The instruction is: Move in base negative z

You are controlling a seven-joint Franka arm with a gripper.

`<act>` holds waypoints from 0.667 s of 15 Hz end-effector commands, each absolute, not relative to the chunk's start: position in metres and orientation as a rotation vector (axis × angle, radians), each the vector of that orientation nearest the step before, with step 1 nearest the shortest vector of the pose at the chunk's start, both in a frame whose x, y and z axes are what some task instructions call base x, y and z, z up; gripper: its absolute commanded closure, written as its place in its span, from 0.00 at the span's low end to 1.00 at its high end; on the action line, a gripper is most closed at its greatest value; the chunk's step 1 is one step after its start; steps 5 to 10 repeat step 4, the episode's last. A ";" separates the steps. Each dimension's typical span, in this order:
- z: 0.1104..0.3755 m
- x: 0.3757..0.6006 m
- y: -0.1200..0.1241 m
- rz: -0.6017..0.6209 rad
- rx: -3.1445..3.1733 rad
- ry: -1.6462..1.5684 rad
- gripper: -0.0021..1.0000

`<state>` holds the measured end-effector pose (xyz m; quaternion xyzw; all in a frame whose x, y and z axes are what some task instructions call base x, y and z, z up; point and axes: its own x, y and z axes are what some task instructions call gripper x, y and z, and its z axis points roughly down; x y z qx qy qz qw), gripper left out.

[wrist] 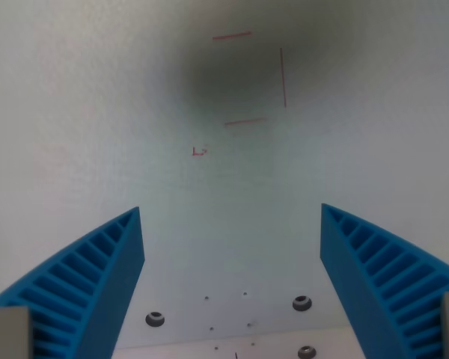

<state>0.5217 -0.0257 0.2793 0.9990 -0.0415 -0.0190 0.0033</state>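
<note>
Gripper (230,213) hanging spread wide, nothing between its blue ribbed fingers (97,277), one rising from each lower corner of the wrist view. Tips pointing up-frame toward a pale surface (75,112), long axes leaning slightly inward. Lying well beyond the tips: thin red lines (283,76) forming a partial rectangle under a dark shadow (239,67), a small red mark (200,151) nearer. Showing low between the fingers: round bolts (301,303) and tiny holes.
</note>
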 end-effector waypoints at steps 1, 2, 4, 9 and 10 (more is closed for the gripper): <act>0.267 0.520 -0.025 -0.009 3.134 -0.131 0.00; 0.262 0.520 -0.025 -0.009 3.134 -0.131 0.00; 0.252 0.521 -0.025 -0.009 3.134 -0.131 0.00; 0.252 0.521 -0.025 -0.009 3.134 -0.131 0.00; 0.252 0.521 -0.025 -0.009 3.134 -0.131 0.00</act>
